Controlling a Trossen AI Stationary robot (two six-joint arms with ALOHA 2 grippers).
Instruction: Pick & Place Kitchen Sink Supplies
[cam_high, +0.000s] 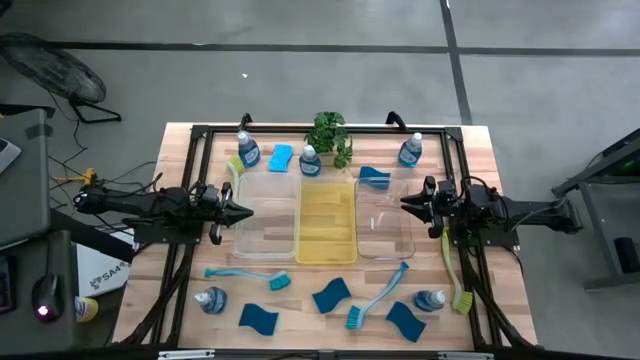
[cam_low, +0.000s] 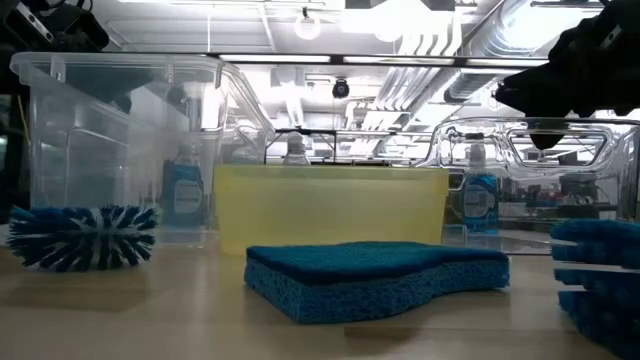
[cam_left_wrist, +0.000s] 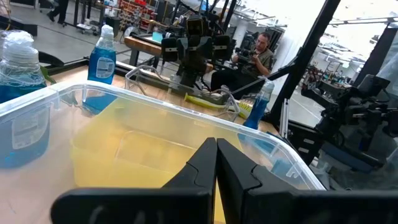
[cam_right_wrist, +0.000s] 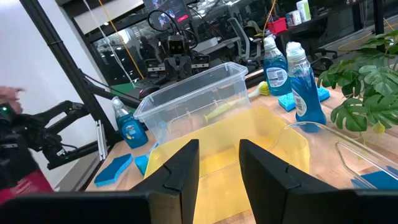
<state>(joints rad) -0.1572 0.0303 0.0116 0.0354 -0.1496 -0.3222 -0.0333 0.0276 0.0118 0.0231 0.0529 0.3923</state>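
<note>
Three wavy blue sponges (cam_high: 331, 296) near front edge; left claw (cam_high: 243, 212) pressed together, right claw (cam_high: 408, 203) spread, empty.

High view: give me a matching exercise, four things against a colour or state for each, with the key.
Things:
1. Middle tray
2. Left gripper
3. Right gripper
4. Brush under the right arm

Colour or state:
A. Jaws apart, nothing between them
B. Yellow-green, lying on the table
C. Translucent yellow, between two clear trays
D. Jaws shut, holding nothing

Pairs: 1-C, 2-D, 3-A, 4-B
</note>
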